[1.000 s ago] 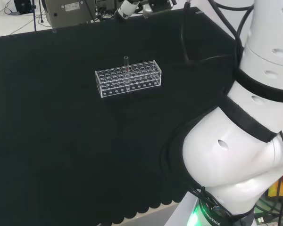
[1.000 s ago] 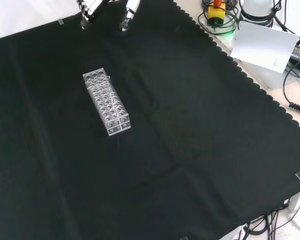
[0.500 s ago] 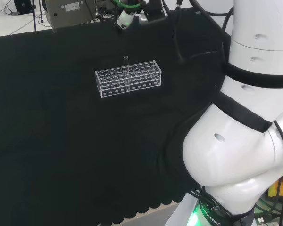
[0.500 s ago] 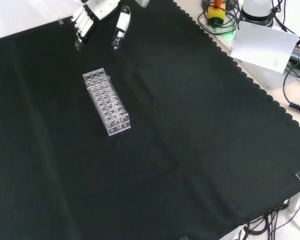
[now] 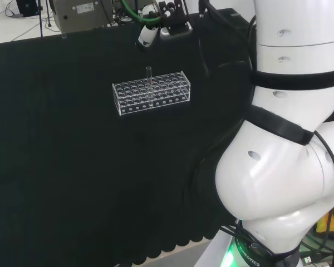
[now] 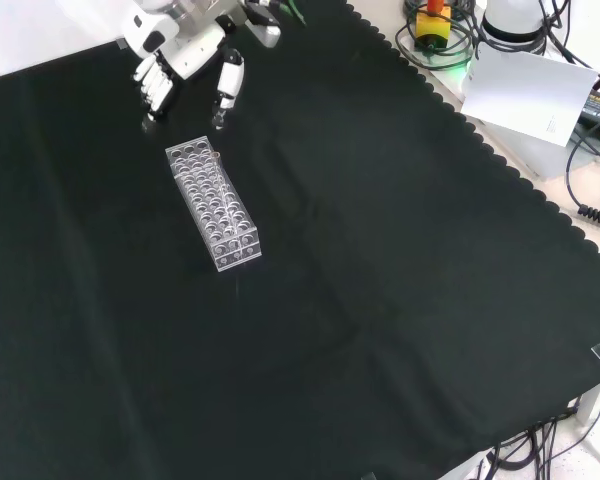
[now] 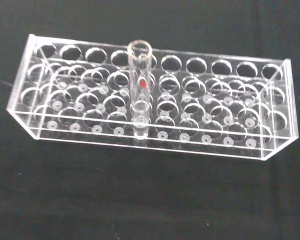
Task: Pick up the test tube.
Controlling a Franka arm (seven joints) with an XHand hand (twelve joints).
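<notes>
The test tube (image 7: 140,90) stands upright in a clear plastic rack (image 7: 150,102), seated in a hole near the middle of the rack's length, in one of the outer rows. In the wrist view its open rim rises above the rack's top plate, and a small red mark shows on the glass partway down. The remaining holes visible in that view are vacant.

In the front view, taken left to right: the hand (image 6: 175,62) hangs above the cloth near the bench's far edge, its fingers (image 6: 156,88) straight, lying side by side and pointing down toward the rack, with the thumb (image 6: 225,85) set apart to their right. The hand is spread and holds nothing. It is near the far short end of the rack (image 6: 212,203) without touching it. The rack lies on the black cloth (image 6: 400,280), well apart from the scalloped right edge of the cloth.

In the head view the rack (image 5: 151,93) sits toward the far side of the bench, the tube (image 5: 149,83) projecting above it. The hand (image 5: 147,34) is beyond the rack, by the bench's far edge.
</notes>
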